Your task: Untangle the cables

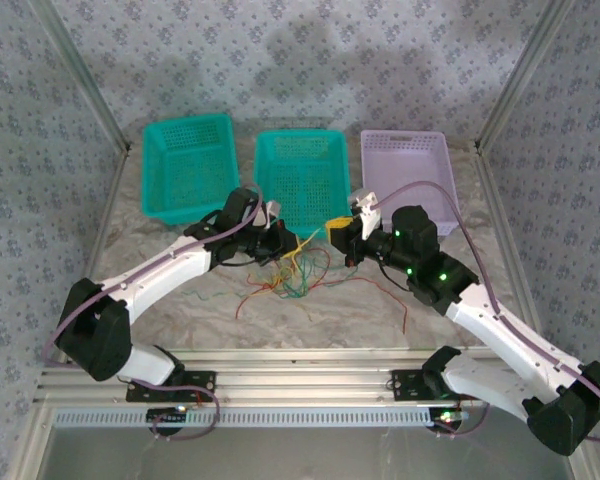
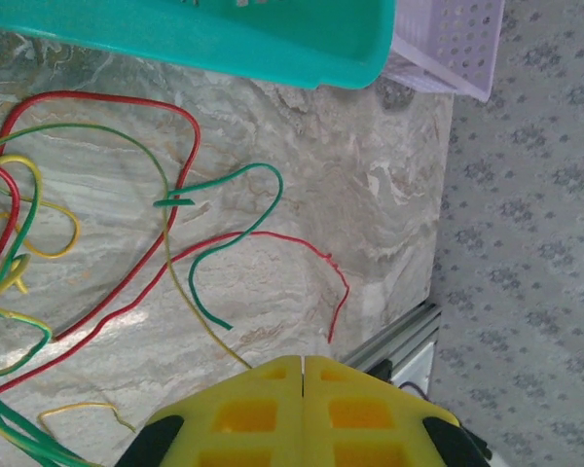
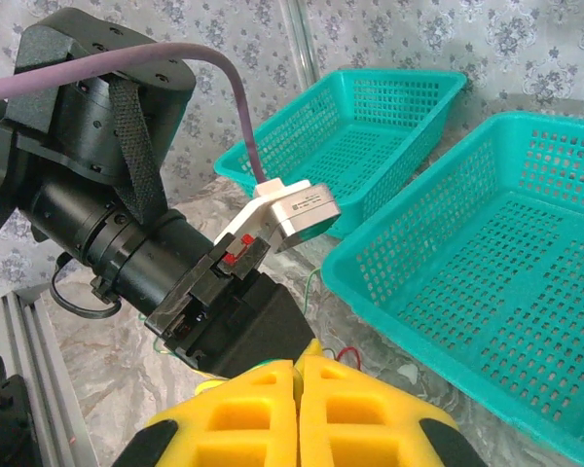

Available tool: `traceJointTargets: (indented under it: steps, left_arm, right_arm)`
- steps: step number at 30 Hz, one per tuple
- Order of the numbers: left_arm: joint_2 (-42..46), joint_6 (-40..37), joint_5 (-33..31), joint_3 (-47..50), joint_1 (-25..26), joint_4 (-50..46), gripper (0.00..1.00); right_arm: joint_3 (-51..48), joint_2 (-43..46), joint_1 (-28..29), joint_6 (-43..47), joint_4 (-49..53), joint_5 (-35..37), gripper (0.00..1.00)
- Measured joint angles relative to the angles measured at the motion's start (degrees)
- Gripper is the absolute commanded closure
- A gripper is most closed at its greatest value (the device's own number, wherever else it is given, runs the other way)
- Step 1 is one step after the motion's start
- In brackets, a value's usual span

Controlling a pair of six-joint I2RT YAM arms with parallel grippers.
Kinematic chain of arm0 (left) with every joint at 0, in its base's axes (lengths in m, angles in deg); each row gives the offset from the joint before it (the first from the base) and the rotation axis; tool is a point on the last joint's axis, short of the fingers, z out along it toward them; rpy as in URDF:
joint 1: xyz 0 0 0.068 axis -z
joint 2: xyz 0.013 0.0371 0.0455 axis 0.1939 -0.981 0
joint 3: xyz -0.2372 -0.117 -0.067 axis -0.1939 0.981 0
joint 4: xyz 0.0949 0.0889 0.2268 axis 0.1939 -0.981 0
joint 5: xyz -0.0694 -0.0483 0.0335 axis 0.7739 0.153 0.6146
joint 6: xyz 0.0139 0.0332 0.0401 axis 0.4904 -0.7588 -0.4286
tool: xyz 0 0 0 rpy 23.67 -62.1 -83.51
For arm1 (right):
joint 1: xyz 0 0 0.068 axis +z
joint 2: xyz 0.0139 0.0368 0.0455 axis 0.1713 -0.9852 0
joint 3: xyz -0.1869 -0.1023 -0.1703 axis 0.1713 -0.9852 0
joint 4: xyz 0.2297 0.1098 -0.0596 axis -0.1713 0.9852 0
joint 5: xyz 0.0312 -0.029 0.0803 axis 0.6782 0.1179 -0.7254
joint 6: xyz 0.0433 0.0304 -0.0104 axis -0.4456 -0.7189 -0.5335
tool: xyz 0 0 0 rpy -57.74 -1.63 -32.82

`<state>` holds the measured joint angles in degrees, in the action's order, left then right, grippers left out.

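Reaching inward from the near corners, both arms are seen from above with forearms angled toward the middle of the tabletop (image 1: 400,325). The left hand (image 1: 280,240) and right hand (image 1: 337,234) are brought close together, facing each other just above the cables (image 1: 285,282). These are spread in a loose tangle in front of the middle teal basket (image 1: 300,136), which is flanked by a second teal basket (image 1: 185,123) and a lilac basket (image 1: 402,136).

From the left wrist, single loops are made out that merge into a knot from above: a red strand (image 2: 190,136) and a green strand (image 2: 263,180) lie flat on the marbled surface. The left hand's yellow fingers (image 2: 253,413) are pressed together without a gap. An olive strand (image 2: 236,356) is led up to their seam, but whether it is pinched cannot be told.

From the right wrist, that hand's fingers (image 3: 360,413) are closed on a yellow cable, seen between their tips, and the left arm's black wrist (image 3: 127,243) is shown close in front.
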<state>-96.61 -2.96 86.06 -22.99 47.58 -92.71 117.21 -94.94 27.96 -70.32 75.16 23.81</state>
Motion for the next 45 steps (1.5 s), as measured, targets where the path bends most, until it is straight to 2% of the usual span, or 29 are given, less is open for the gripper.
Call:
traceJointTargets:
  steps: [4, 8, 14, 22, 27, 32, 42, 45]
  left_arm:
    - [0.1, -0.7, -0.3, 0.0, -0.9, -1.5, 1.0]
    - [2.8, -2.7, -2.7, 0.0, -4.5, -6.1, 1.0]
    - [11.7, -6.3, -6.9, 0.0, -11.1, -12.7, 1.0]
    - [16.0, -10.2, -7.6, -0.4, -13.7, -19.4, 1.0]
    - [19.5, -13.6, -8.0, -2.9, -17.6, -25.7, 1.0]
    - [24.0, -16.3, -8.4, -6.5, -20.6, -29.1, 1.0]
    - [27.6, -19.1, -8.0, -11.8, -21.3, -31.6, 1.0]
    - [29.9, -19.1, -7.6, -13.3, -21.4, -30.2, 1.0]
  right_arm:
    - [0.0, 0.4, 0.0, 0.0, 1.2, 3.3, 1.0]
    - [0.0, 1.4, -0.8, -0.4, 4.1, 10.2, 1.0]
    - [-2.5, 3.7, -6.7, -4.2, 6.7, 18.1, 1.0]
    - [-3.8, 3.9, -12.0, -8.8, 11.1, 24.4, 1.0]
    - [-3.8, 3.0, -15.0, -11.9, 15.5, 28.6, 1.0]
    - [-4.1, 3.0, -18.1, -14.5, 17.2, 30.0, 1.0]
    - [-4.3, 0.6, -18.2, -15.3, 17.3, 29.9, 1.0]
    - [-4.8, -0.4, -18.1, -14.9, 16.3, 27.4, 1.0]
